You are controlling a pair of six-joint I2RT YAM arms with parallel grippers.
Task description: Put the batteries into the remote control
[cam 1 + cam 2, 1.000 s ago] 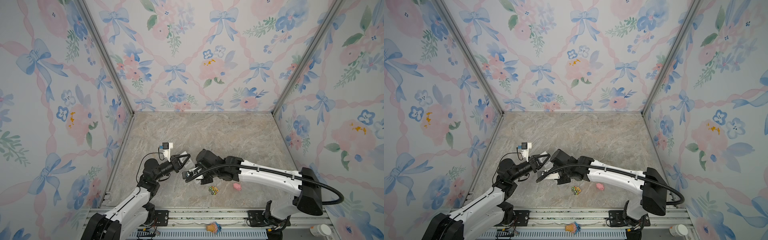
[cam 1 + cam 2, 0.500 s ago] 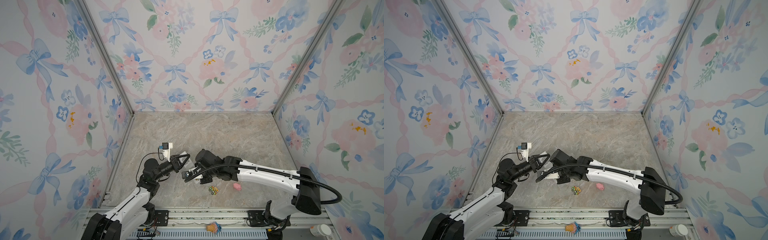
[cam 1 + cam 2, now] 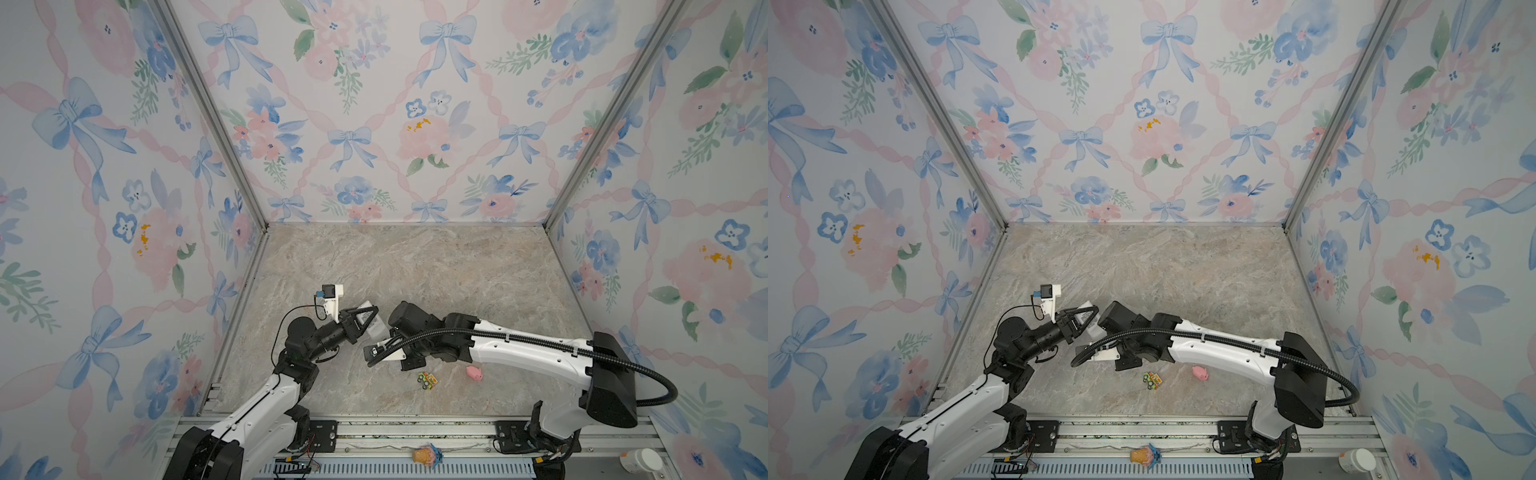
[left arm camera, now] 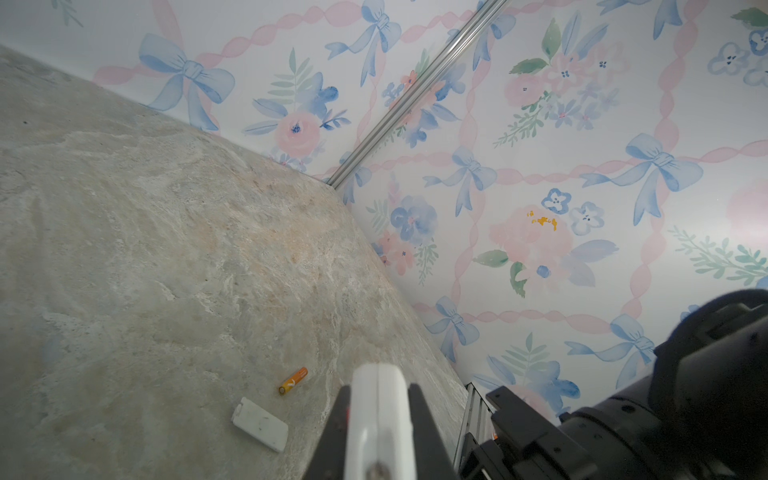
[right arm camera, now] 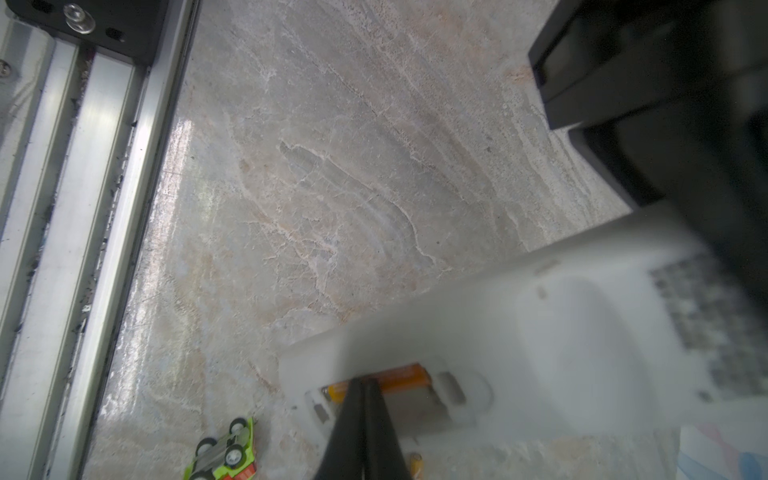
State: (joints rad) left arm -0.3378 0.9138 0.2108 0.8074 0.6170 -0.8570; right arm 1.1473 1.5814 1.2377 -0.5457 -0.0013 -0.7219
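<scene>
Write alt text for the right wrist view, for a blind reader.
The shut right gripper touches a slim orange-yellow cylindrical battery lying in the open compartment of a white rectangular plastic remote control. A green-orange toy car lies on the beige marble-patterned table.

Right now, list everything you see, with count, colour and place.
table: one, marbled beige
remote control: one, white, gripped by the left arm, battery bay open
batteries: two, orange, one in the remote's bay, one loose on the table
battery cover: one, white, on the table beside the loose battery
toy car: one, green-orange, table front
pig figure: one, pink, right of the car
small toy: one, orange-blue, front rail
jar: one, white, front right corner
left gripper: one, black, jaws shut on the remote control
right gripper: one, black, jaws shut, tips at the seated battery
</scene>
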